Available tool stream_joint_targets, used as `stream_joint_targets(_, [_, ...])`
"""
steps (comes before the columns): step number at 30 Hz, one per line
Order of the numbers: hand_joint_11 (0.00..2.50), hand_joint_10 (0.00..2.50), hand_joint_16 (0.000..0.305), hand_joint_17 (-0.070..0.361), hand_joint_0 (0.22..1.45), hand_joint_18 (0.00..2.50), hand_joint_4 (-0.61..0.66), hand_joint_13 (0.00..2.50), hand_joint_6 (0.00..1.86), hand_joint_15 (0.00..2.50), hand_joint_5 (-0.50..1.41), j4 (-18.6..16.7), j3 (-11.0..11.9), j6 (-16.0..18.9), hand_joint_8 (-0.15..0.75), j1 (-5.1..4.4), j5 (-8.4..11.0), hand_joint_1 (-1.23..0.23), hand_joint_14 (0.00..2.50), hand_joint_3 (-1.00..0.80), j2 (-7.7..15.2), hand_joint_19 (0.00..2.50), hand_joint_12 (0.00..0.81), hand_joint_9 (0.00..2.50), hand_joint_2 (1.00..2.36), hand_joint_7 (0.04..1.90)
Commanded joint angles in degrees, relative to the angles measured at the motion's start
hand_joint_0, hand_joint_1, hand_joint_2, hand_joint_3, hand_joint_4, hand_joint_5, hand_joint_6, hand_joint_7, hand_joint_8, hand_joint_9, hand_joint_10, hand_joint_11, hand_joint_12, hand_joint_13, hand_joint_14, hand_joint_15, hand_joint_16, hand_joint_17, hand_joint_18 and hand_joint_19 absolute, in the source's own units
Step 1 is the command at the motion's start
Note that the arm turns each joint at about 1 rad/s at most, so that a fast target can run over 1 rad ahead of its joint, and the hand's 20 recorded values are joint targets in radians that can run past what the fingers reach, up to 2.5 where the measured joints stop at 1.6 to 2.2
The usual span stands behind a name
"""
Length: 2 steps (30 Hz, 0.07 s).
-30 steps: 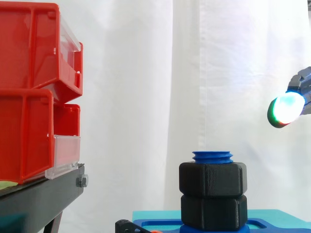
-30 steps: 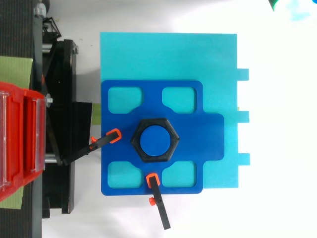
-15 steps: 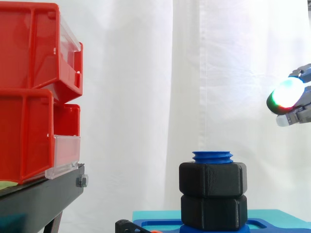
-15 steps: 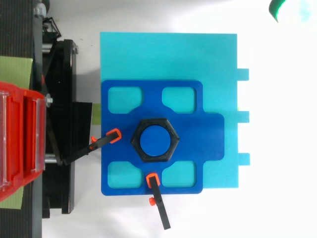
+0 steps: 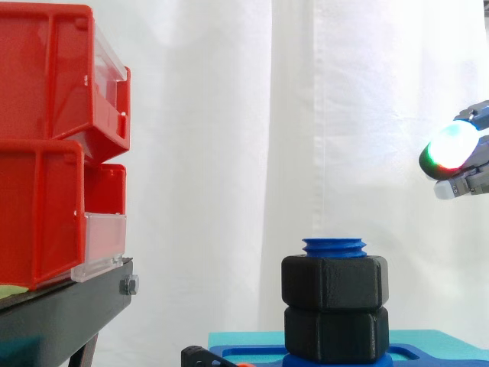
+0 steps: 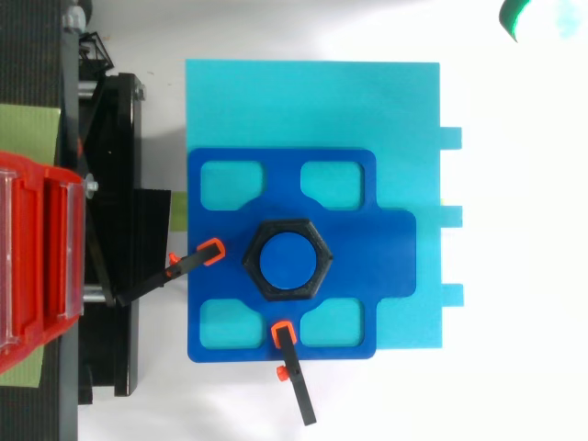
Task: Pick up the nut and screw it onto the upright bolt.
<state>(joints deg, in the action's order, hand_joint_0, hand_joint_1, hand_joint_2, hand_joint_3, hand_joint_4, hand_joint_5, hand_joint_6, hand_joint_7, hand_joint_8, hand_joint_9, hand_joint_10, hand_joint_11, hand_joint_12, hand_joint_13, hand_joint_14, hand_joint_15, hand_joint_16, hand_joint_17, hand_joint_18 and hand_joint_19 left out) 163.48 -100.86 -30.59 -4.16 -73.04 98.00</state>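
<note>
A blue upright bolt (image 5: 334,246) stands in a dark blue fixture plate (image 6: 367,248) on a cyan base (image 6: 312,101). Two black hex nuts are stacked on it, the upper nut (image 5: 335,283) sitting on the lower nut (image 5: 335,332), with only the bolt's top threads above them. From above, the upper nut (image 6: 253,260) rings the bolt's blue top (image 6: 286,259). My hand (image 5: 452,149) glows white-green at the right edge, well above and to the right of the bolt, touching nothing. In the top view the hand (image 6: 542,16) is at the upper right corner, beyond the cyan base.
Red bins (image 5: 46,145) are stacked on a black stand (image 5: 61,313) at the left. Two orange-tipped clamps (image 6: 211,250) (image 6: 283,333) hold the fixture plate at its left and front sides. A white curtain hangs behind.
A second ago the hand sat slightly lower; it rose a little and has stayed nearly still over the last half second. Bolt and nuts have not moved.
</note>
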Motion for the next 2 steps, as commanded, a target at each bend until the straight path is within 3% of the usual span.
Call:
stream_joint_targets(1, [0.00,0.00,0.051,0.114,0.46,0.00,0.06,0.00,0.50,0.00,-0.25,0.0,0.0,0.0,0.180,0.03,0.01,-0.36,0.00,-0.50,0.0,0.00,0.342,0.00,1.00,0.73])
stream_joint_targets(2, [0.00,0.00,0.051,0.114,0.46,0.00,0.06,0.00,0.50,0.00,-0.25,0.0,0.0,0.0,0.180,-0.06,0.01,-0.36,0.00,-0.50,0.0,0.00,0.342,0.00,1.00,0.74])
